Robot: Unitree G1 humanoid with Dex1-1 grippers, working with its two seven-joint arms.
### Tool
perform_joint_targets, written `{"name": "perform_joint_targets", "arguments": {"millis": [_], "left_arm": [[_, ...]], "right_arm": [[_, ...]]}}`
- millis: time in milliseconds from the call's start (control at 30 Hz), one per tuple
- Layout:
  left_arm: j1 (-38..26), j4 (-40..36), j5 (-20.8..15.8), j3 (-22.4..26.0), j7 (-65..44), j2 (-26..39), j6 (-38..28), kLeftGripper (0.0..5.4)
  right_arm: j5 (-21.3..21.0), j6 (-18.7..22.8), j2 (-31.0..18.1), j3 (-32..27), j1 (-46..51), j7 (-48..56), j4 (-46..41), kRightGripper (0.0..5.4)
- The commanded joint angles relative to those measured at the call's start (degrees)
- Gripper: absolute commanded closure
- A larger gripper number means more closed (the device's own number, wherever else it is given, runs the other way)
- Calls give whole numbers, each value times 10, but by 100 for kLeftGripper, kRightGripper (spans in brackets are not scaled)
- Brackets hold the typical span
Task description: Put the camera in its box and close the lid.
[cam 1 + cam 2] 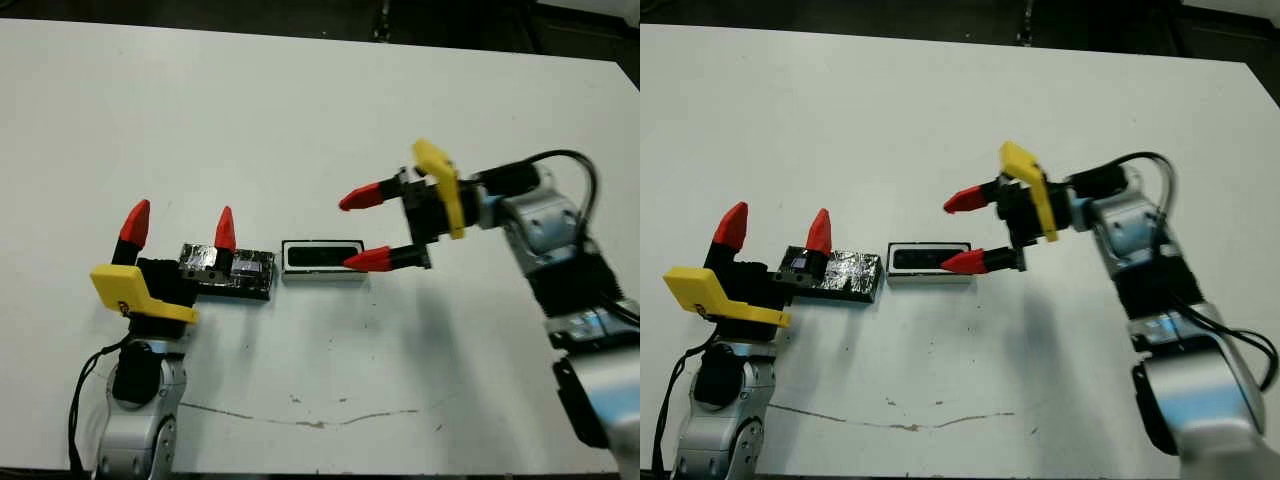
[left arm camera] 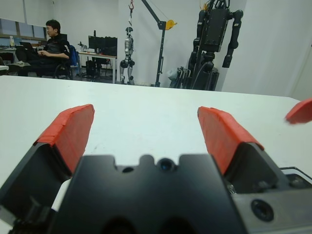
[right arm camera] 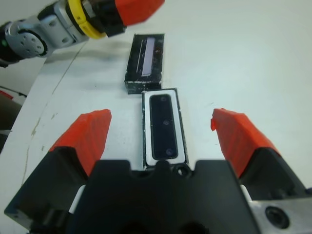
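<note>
Right wrist view: camera [image 3: 165, 127] lies boxed; I'd pinch the light, probably slick lid [image 3: 146, 62] by its long edges. Both grippers open, empty.

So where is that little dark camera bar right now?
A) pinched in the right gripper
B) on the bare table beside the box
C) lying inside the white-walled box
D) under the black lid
C: the camera lies flat inside the box, its white walls framing it all round, while the lid sits apart on the table beyond it and both open grippers hold nothing.
</note>
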Motion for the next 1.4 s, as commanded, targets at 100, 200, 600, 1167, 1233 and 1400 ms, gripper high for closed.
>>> {"name": "perform_joint_targets", "arguments": {"millis": [100, 200, 600, 1167, 1233, 1400], "left_arm": [[1, 5, 5, 2, 1, 2, -2, 0], [0, 3, 5, 3, 0, 4, 1, 0], [-9, -5, 13, 15, -7, 23, 10, 0], [-83, -25, -41, 56, -209, 249, 127, 0], [-111, -5, -65, 60, -280, 306, 148, 0], [-211, 84, -146, 54, -471, 415, 215, 0]], "right_arm": [[48, 61, -37, -81, 79, -84, -103, 1], [67, 77, -29, -132, 151, -168, -179, 1], [59, -72, 117, -228, 446, -463, -349, 109], [50, -190, 184, -225, 527, -575, -307, 376], [48, -192, 186, -222, 526, -580, -305, 407], [52, -189, 186, -219, 525, -586, -303, 489]]}}
